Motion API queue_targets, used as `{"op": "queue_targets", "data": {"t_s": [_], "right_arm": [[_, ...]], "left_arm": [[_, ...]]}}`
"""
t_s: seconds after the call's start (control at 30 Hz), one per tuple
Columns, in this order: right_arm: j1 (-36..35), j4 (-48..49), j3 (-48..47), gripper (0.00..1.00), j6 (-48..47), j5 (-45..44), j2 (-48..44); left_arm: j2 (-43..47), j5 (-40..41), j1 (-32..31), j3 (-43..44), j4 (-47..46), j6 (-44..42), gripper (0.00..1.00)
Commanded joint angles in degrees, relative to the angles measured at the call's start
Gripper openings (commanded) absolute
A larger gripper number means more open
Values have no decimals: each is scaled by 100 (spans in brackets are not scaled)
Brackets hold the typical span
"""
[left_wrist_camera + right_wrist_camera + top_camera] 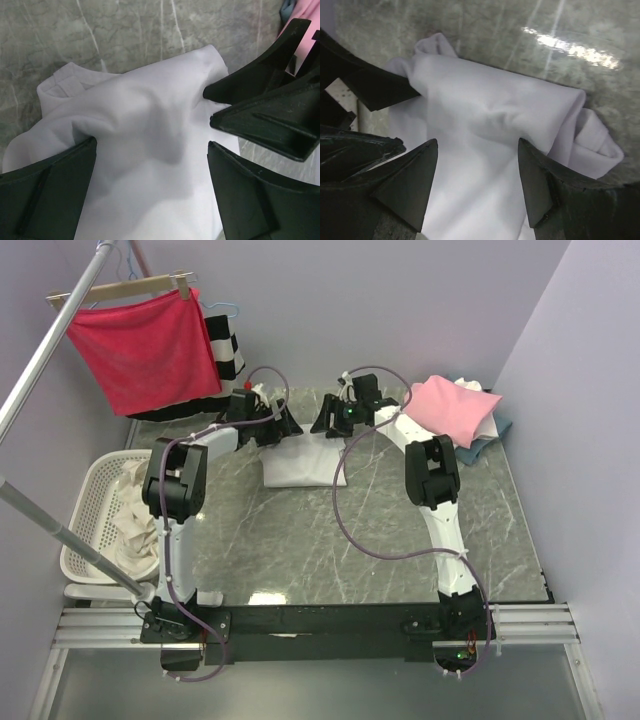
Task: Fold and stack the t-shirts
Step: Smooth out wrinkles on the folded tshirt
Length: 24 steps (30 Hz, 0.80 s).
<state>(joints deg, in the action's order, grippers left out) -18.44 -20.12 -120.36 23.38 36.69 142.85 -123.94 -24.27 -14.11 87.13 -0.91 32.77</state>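
A white t-shirt [300,464] lies partly folded at the far middle of the table. It fills the left wrist view [150,130] and the right wrist view [490,115], rumpled, with a rolled edge along its far side. My left gripper [284,426] [151,145] is open, jaws wide apart just over the shirt's far edge. My right gripper [327,421] [476,144] is open too, facing it from the right over the same edge. The two grippers are close together. A pink t-shirt [450,408] lies on top of white and blue-grey shirts at the far right.
A white laundry basket [85,502] holding white cloth stands off the table's left edge. A red cloth [140,348] on a wooden hanger and a striped garment [228,352] hang from a metal rail [40,360] at the back left. Walls are close on both sides.
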Motion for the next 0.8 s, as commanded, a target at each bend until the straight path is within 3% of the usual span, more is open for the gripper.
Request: {"op": "queue_targets", "data": {"t_s": [0.0,0.13,0.3,0.53,0.77], "right_arm": [[103,-325,-401,72,114,-556,156],[200,-580,-234,72,71,-1154,121],[358,-204,679,72,-52,-1708,-380],[490,349,1284,73,-324,-1288,-828],[490,826,1867,74,-606,-1137,-1909]], "left_arm": [[-86,36,110,32,-314,-157,97],[-174,247,268,6,-234,-245,97],[-113,467,487,-249,-269,-316,97],[229,669,558,-320,-209,-377,98],[1038,854,532,-575,-226,-342,99]]}}
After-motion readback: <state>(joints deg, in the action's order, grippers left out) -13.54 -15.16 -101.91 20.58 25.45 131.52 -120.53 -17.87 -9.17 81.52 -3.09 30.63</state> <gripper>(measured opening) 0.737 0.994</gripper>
